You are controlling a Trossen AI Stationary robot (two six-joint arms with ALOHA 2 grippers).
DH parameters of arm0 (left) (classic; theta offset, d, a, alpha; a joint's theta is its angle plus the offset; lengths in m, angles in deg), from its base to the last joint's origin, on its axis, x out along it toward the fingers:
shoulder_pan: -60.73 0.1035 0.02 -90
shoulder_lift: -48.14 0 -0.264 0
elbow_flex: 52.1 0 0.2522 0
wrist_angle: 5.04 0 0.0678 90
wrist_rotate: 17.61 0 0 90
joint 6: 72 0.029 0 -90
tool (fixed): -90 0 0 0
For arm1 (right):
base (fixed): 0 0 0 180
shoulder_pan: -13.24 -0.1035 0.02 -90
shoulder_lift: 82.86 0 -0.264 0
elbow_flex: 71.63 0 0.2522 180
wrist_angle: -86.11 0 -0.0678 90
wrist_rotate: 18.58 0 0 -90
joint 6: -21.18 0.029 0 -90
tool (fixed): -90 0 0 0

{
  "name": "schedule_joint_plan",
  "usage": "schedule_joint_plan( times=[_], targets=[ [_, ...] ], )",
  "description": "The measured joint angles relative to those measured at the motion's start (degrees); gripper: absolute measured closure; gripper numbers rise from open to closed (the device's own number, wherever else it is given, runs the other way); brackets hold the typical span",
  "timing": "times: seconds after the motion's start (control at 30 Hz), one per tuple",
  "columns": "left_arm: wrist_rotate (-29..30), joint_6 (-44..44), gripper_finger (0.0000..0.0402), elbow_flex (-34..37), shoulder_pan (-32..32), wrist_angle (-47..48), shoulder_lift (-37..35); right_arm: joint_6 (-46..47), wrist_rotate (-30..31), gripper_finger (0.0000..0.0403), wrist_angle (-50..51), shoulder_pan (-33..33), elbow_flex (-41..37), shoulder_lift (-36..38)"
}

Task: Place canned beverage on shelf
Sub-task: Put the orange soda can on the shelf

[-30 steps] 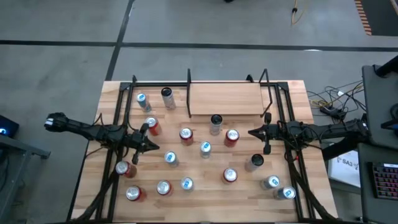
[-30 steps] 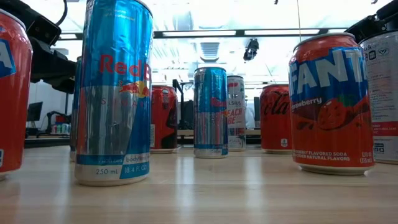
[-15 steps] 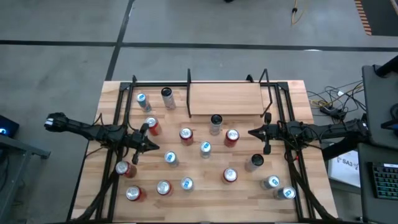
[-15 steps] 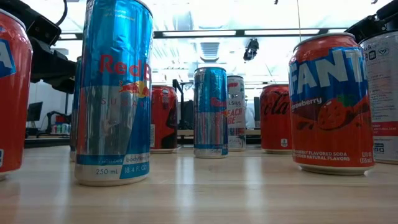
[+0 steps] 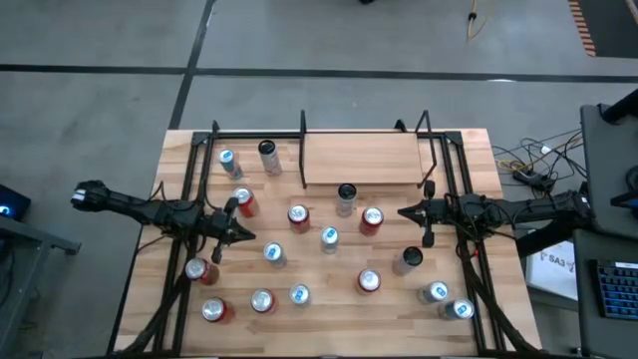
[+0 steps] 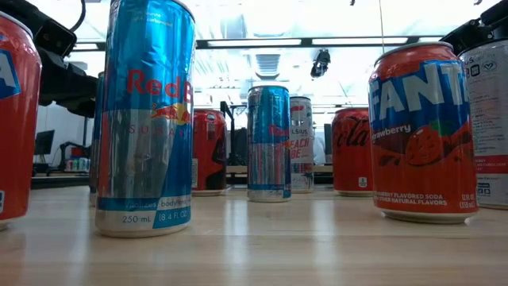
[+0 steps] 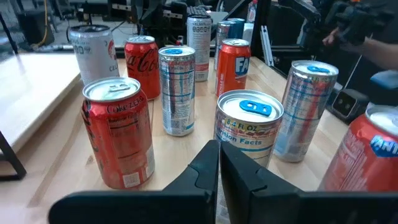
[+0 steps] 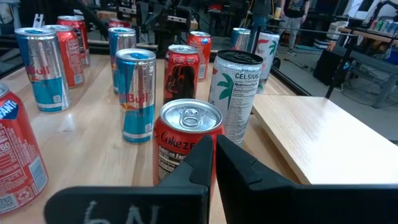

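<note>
Many cans standing all over the wooden table [image 5: 469, 150]. Shelf [image 5: 361, 159] lying flat near the far edge, at about 12 o'clock from the table's middle, bare on top. Black-topped can [image 5: 346, 198] just beside the shelf's near edge, at 6 o'clock from it. Red can [image 5: 372, 220] a little to its 4 o'clock. Blue and silver can [image 5: 329, 240] near the table's middle. Left gripper [image 5: 249, 236] at 9 o'clock of the middle, pinched tight, holding nothing, tip aimed toward the blue and silver cans. From its wrist camera, fingers [image 7: 205, 174] pressed together, a blue-tab can [image 7: 247, 130] right ahead and a red cola can [image 7: 118, 132] beside that. Right gripper [image 5: 402, 212] at 3 o'clock of the middle, also pinched tight and holding nothing, tip close to the red can. From its wrist camera, fingers [image 8: 208, 163] together just behind a red cola can [image 8: 186, 143], white Celsius can [image 8: 234, 95] past it, shelf board [image 8: 317, 137] off to one side.
</note>
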Motion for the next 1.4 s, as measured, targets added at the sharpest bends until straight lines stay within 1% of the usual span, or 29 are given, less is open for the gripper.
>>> schedule_joint_plan(
  times=[0.07,0.17,0.2,0.3,0.37,0.5,0.57,0.63,0.8,0.93,1.07,1.2,1.4],
  targets=[
    [0.00,-0.34,0.0402,0.02,0.01,-0.97,0.02,1.42,-0.02,0.0394,-0.01,-0.02,0.01,0.00],
    [0.47,-11.30,0.0402,0.02,0.01,-7.15,-0.03,10.16,0.04,0.0394,-0.50,-0.02,0.00,-0.01],
    [1.64,-12.50,0.0402,0.02,0.03,-9.85,0.02,12.00,0.38,0.0394,-1.63,0.11,0.02,-0.01],
    [6.05,-12.98,0.0402,0.02,0.09,-20.23,-0.02,15.81,0.41,0.0394,-5.50,0.11,0.01,-0.01],
    [7.64,-12.92,0.0402,0.00,0.09,-26.39,0.06,16.11,0.12,0.0394,-9.47,0.11,0.00,-0.43],
    [11.98,-12.48,0.0402,0.00,0.07,-34.56,0.03,15.07,-1.99,0.0394,-19.17,0.11,0.01,-1.42],
    [14.04,-12.05,0.0402,0.00,0.07,-36.88,0.00,15.03,-2.52,0.0394,-22.14,0.11,0.21,-1.84],
    [14.95,-11.61,0.0402,0.00,0.07,-38.26,0.00,15.31,-2.61,0.0394,-20.89,0.11,1.57,-2.37],
    [14.99,-11.50,0.0402,0.00,0.07,-38.67,0.04,15.69,-2.61,0.0394,-19.91,0.11,6.08,-4.71],
    [15.15,-11.49,0.0402,0.00,0.07,-39.68,0.04,14.04,-2.12,0.0394,-19.65,0.11,9.53,-7.57],
    [15.47,-11.54,0.0402,0.00,0.07,-39.66,0.41,11.82,1.85,0.0394,-19.33,0.11,12.77,-9.87],
    [15.76,-13.88,0.0402,0.00,0.07,-39.85,1.84,9.72,6.40,0.0394,-13.46,0.11,17.21,-11.41],
    [22.70,-20.49,0.0402,-1.47,0.07,-39.78,7.05,8.84,13.47,0.0394,-1.20,0.11,24.54,-13.70]
  ],
)
